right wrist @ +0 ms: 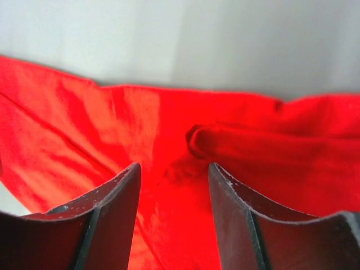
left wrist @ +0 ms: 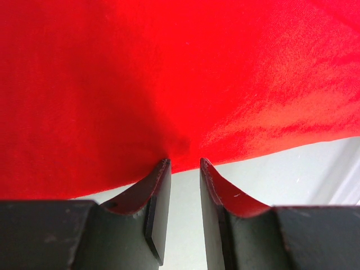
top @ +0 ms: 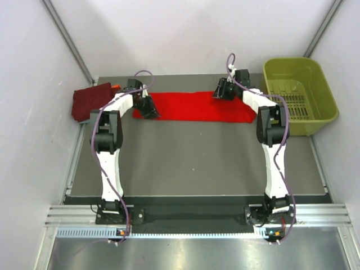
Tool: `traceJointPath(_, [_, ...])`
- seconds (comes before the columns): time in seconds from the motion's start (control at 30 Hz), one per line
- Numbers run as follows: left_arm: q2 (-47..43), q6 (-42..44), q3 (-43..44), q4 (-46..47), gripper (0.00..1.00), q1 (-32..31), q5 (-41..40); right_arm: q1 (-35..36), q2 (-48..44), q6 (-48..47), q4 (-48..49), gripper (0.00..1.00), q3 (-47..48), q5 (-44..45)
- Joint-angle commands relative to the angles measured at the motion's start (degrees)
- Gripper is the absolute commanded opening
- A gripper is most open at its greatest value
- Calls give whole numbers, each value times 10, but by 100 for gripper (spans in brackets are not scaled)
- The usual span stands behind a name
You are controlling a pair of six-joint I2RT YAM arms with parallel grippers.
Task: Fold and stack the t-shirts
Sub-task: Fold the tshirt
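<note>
A bright red t-shirt (top: 197, 107) lies as a long band across the far part of the table. My left gripper (top: 151, 108) is at its left end. In the left wrist view that gripper (left wrist: 184, 160) is open by a narrow gap, its tips touching the edge of the red cloth (left wrist: 169, 73), and nothing shows between the pads. My right gripper (top: 221, 93) is at the band's far edge, right of the middle. Seen from the right wrist, it (right wrist: 174, 166) stands open over the red cloth, just in front of a rolled fold (right wrist: 236, 143). A folded dark maroon t-shirt (top: 90, 101) lies far left.
A bit of orange cloth (top: 116, 87) and a grey-blue edge (top: 84, 119) show beside and under the maroon one. An olive-green plastic basket (top: 292, 62) stands at the far right, on the mat. White walls enclose the table on three sides.
</note>
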Motion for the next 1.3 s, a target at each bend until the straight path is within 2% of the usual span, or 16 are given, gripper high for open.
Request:
traceJointPath(0.0, [-32, 12, -7, -13, 33, 3, -15, 8, 15, 16, 42, 52, 50, -1])
traceJointPath(0.27, [-26, 14, -5, -14, 33, -5, -19, 32, 26, 36, 70, 52, 87, -5])
traceJointPath(0.5, [-39, 17, -5, -17, 33, -5, -33, 33, -34, 35, 57, 53, 52, -14])
traceJointPath(0.7, [-67, 14, -20, -14, 33, -1, -33, -9, -140, 12, 36, 54, -43, -6])
traceJointPath(0.83, [-85, 19, -25, -9, 33, 3, -36, -32, -190, -38, 8, 55, -86, -11])
traceJointPath(1.0, [-95, 54, 42, -23, 36, 8, -69, -56, -250, -65, -15, 56, -147, -6])
traceJointPath(1.1, [-92, 63, 53, -30, 40, 20, -87, -61, -271, -80, -24, 56, -188, 6])
traceJointPath(1.13, [-91, 64, 52, -32, 45, 27, -99, -61, -274, -83, -29, 56, -208, 9])
traceJointPath(1.27, [-83, 67, 41, -39, 50, 43, -109, -60, -283, -84, -37, 56, -248, -1])
